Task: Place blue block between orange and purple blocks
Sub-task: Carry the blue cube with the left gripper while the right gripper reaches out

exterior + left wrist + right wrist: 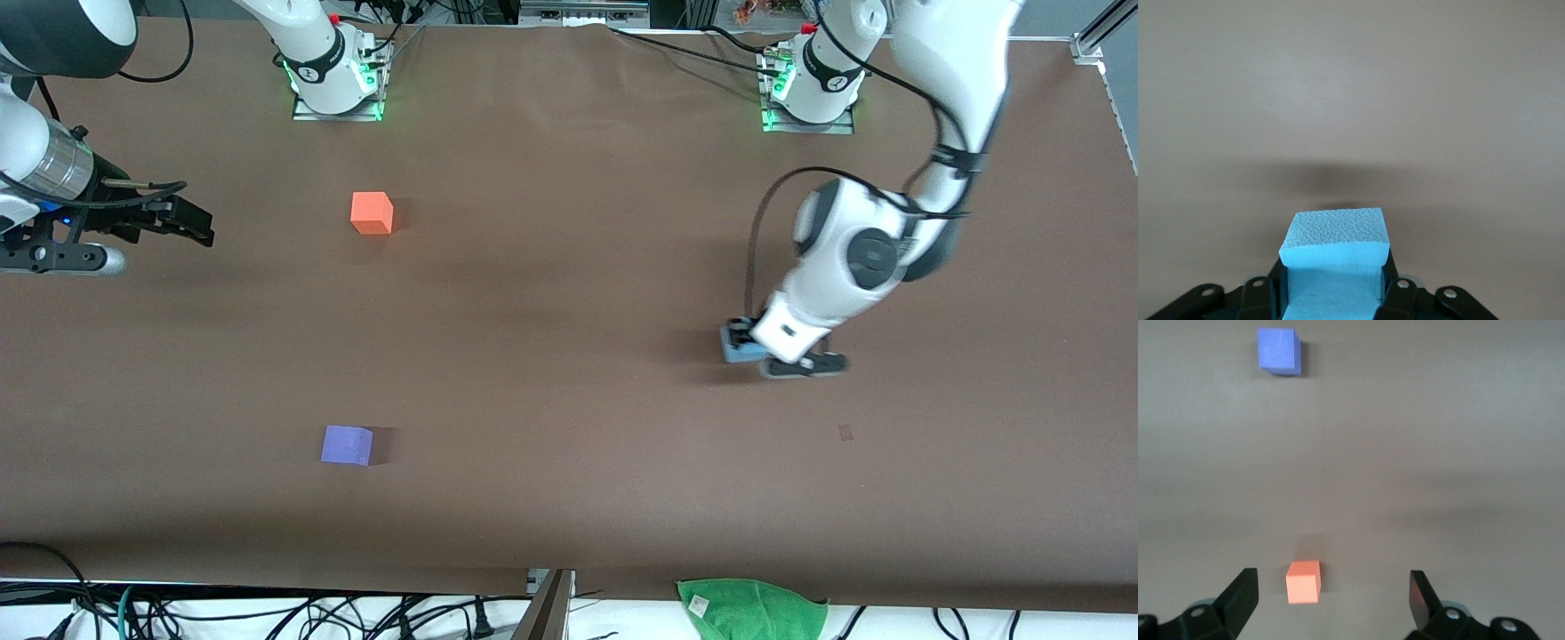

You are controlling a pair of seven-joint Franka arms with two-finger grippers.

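Observation:
The light blue block (733, 352) is toward the left arm's end of the table, with my left gripper (745, 338) shut on it above the table. In the left wrist view the blue block (1337, 247) sits between the black fingers (1390, 288) of the left gripper (1335, 288). The orange block (372, 213) and the purple block (347, 445) stand apart toward the right arm's end, the purple one nearer the front camera. My right gripper (191, 222) waits, open and empty, high above the table. In the right wrist view (1333, 590) it faces the orange block (1303, 581) and the purple block (1278, 351).
A green cloth (751, 609) lies at the table's near edge, with cables beside it. The arm bases (338, 80) (809, 89) stand along the table's edge farthest from the front camera. Bare brown table (551, 338) lies between the blue block and the other two.

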